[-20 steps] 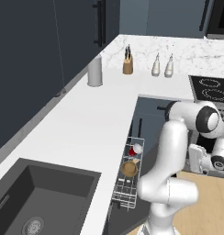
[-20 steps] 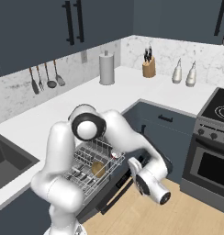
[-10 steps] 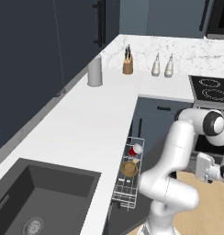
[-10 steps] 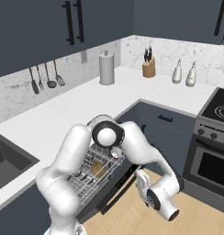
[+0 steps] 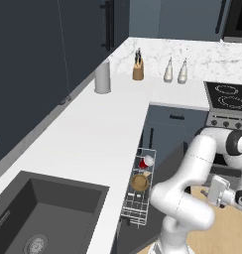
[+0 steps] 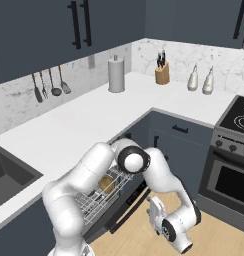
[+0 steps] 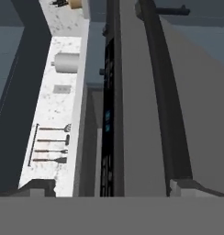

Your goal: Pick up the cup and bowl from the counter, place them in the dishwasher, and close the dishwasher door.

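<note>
Dishwasher door (image 6: 125, 209) is what remains of the job: the red cup (image 5: 145, 162) and the tan bowl (image 5: 140, 182) both sit in the white wire rack (image 5: 137, 198), pulled out below the edge of the tabletop (image 5: 88, 134). In the right base view the bowl (image 6: 106, 184) shows through the rack wires just beside the arm's elbow.

Over the last second the arm has swung away from the rack and lowered its hand out over the wooden floor (image 6: 139, 235), so the claw (image 6: 155, 218) now hangs in front of the door's outer face. It is spread wide and holds nothing; in the hand view its dark tips (image 7: 180, 187) straddle the door's top edge. That reads as loading finished and closing about to begin.

Room is tight on the inside: the elbow lies close over the rack, and the oven (image 6: 229, 180) stands just beyond the hand. The floor side is open. Whether the rack is pushed in far enough to clear the door is hard to judge; it looks partly extended, which could block the swing.
</note>
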You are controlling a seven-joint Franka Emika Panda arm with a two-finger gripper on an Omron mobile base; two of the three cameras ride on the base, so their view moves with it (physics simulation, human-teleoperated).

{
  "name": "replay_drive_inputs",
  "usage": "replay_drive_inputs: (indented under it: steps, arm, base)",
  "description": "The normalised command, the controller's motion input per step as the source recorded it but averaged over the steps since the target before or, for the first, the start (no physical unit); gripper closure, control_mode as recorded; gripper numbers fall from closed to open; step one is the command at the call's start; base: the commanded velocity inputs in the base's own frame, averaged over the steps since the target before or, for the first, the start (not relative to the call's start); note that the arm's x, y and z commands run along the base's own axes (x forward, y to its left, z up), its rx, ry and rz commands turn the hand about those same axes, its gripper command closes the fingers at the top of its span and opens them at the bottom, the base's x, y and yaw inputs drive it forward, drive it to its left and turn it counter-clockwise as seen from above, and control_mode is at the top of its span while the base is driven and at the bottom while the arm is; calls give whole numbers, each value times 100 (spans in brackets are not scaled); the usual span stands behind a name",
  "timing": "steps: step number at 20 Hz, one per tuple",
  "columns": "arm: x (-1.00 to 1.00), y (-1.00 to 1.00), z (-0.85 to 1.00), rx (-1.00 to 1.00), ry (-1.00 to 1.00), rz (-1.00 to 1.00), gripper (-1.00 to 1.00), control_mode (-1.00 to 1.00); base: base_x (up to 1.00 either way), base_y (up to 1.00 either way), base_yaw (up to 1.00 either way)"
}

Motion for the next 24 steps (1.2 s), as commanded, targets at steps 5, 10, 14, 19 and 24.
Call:
replay_drive_inputs:
  steps: [5,10,14,19,24]
  arm:
    - [19,0,-47,9,0,0,-100,-100]
    - [44,0,-42,8,0,1,-100,-100]
    - [51,11,-66,6,-9,10,-100,-100]
    - [49,3,-94,12,-6,17,-100,-100]
    - [49,36,-84,15,-8,25,-100,-100]
  base:
    - [0,0,0]
    - [0,0,0]
    - [0,0,0]
    - [0,0,0]
    - [0,0,0]
